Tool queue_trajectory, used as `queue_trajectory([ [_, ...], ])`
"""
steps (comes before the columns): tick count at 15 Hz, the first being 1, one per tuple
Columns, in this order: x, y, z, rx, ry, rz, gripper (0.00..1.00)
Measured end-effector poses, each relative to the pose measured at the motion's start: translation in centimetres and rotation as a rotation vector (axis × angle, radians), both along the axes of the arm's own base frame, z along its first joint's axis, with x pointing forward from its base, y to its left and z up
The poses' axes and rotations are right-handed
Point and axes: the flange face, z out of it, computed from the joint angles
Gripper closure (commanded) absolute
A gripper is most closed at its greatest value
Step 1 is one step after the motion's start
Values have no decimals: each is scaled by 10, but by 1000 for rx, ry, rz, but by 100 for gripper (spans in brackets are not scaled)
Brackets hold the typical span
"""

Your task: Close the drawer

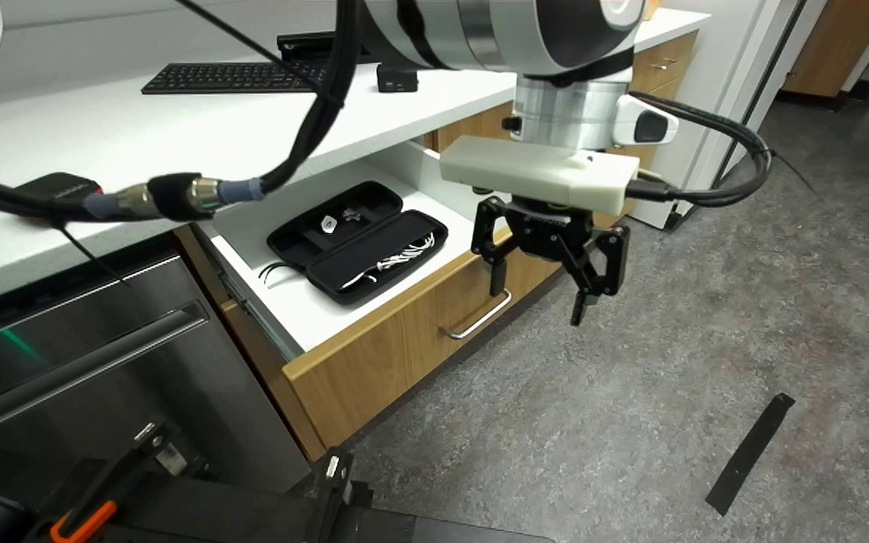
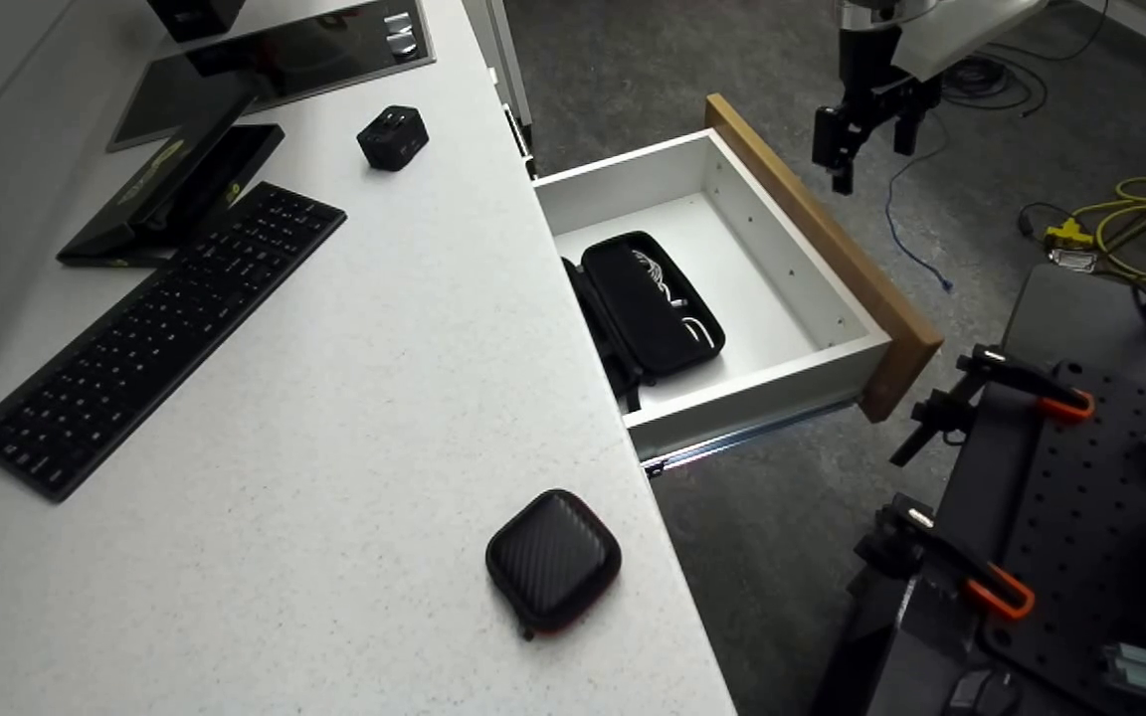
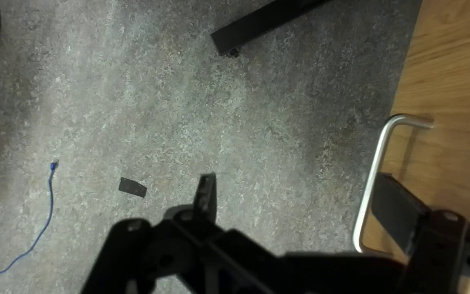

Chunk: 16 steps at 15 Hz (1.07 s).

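Note:
The drawer [image 1: 378,369] stands pulled out from under the counter, with a light-oak front and white inner walls. It is also open in an exterior view [image 2: 817,224] from above. Its silver bar handle [image 1: 483,321] shows in the wrist view [image 3: 369,188] at the right; the front hides it in an exterior view. My gripper [image 1: 538,304] is open and empty, pointing down outside the drawer front. A gap shows between it [image 2: 872,167] and the front. In the wrist view, one finger of the gripper [image 3: 295,179] overlaps the handle and wood; contact cannot be told.
An open black case [image 1: 374,260] with white cables lies inside the drawer. The white counter [image 2: 414,348] above holds a keyboard [image 2: 155,338] and a small black case [image 2: 553,560]. A dark steel appliance [image 1: 125,392] adjoins the drawer. A black table with clamps [image 2: 1080,477] stands nearby.

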Motion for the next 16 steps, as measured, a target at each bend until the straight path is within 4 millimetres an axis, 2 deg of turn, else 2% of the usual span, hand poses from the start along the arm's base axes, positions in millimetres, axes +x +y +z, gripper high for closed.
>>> queue_trajectory([
  [4, -4, -37, -28, -93, -6, -130, 0],
  [7, 6, -50, -57, -137, -8, -206, 0],
  [10, 28, -43, -90, -148, -34, -255, 0],
  [12, 43, -30, -109, -131, -54, -264, 0],
  [16, 65, -6, -126, -61, -83, -274, 0],
])
